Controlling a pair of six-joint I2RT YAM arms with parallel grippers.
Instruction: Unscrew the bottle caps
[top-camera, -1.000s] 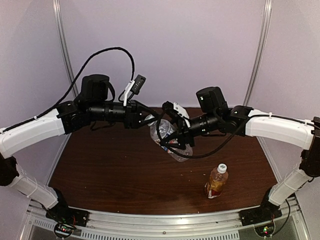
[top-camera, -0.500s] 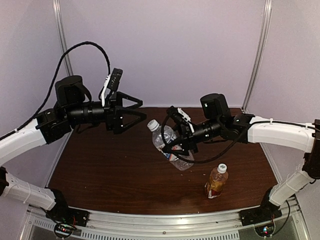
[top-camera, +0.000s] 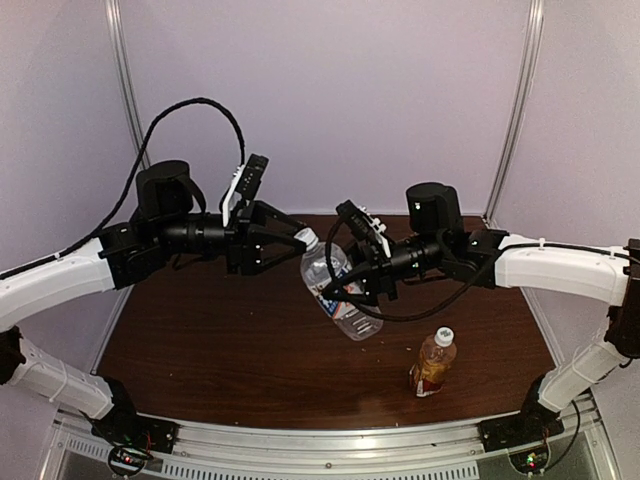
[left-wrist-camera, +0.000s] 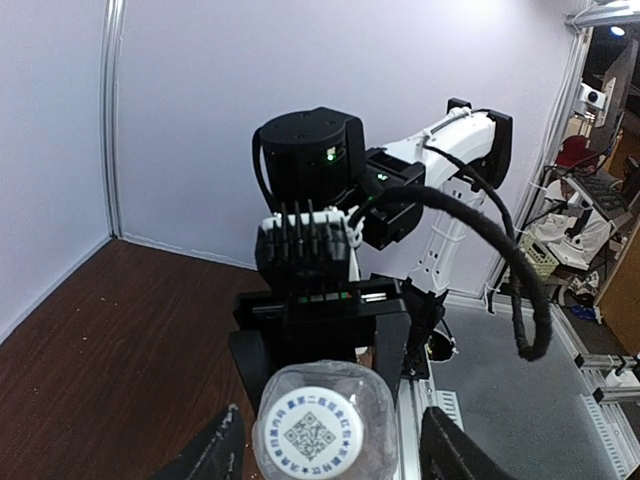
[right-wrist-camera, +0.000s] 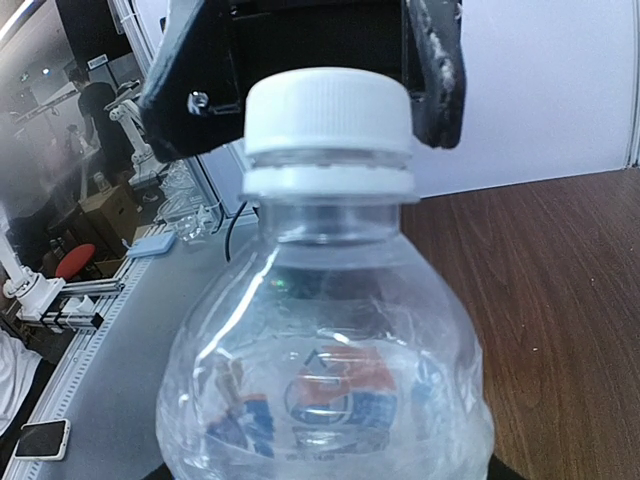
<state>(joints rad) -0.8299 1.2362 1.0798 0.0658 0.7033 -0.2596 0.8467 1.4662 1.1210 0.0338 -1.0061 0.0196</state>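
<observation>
White cap inside L pincer (contact unclear); R pincer holds bottle.

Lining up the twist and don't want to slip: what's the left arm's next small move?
Probably close the left fingers onto the white cap: they straddle it with gaps showing, while the right fingers hold the clear bottle aloft.

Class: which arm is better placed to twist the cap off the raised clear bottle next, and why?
Left. The left pincer, open, straddles the white cap; the right pincer is occupied holding the clear bottle aloft.
</observation>
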